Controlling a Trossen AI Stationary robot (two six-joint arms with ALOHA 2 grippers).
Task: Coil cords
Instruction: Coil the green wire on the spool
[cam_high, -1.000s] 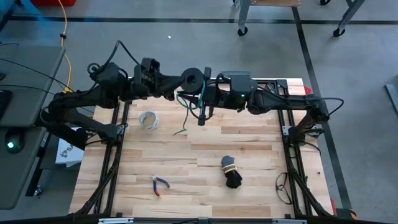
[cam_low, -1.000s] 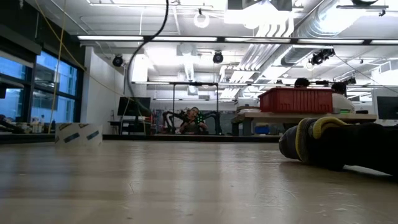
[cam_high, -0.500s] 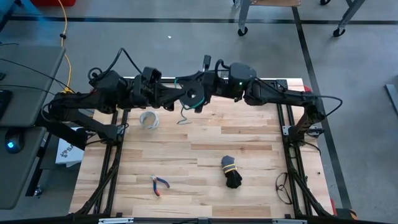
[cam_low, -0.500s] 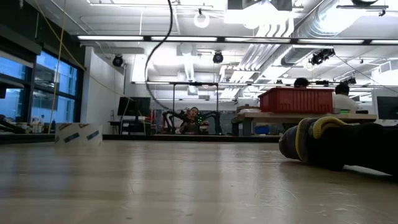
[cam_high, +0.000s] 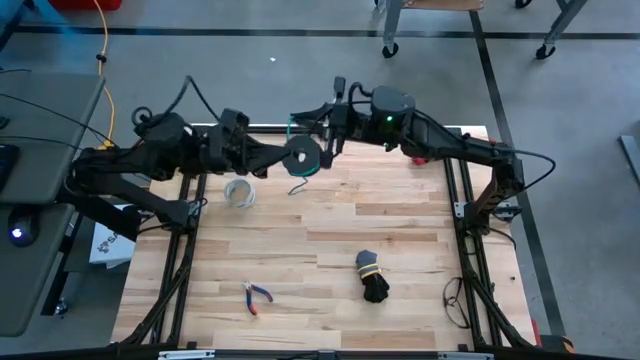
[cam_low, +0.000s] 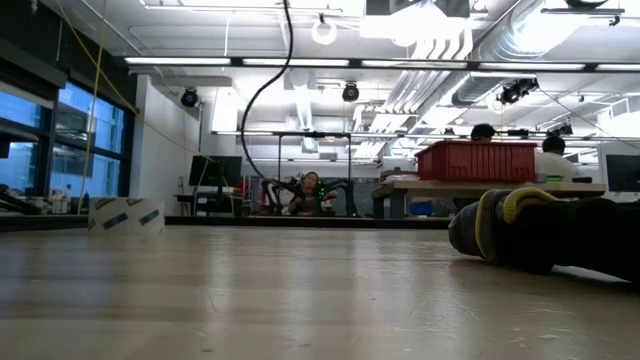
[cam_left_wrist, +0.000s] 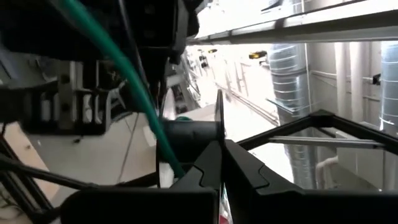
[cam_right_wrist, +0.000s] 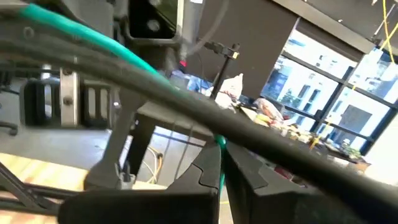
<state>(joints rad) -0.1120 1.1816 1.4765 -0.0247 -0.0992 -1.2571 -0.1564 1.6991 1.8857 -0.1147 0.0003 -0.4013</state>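
Green cord (cam_high: 301, 157), wound on a small round black spool, hangs in the air between both sets of fingers above the table's far edge. The left gripper (cam_high: 282, 160) is closed on the spool's rim; the right gripper (cam_high: 322, 128) pinches the green tail just beyond it. Best to keep the tail taut and lay each turn flat against the spool.

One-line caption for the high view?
Left gripper holds the dark spool above the table's far edge; right gripper pinches its green tail.
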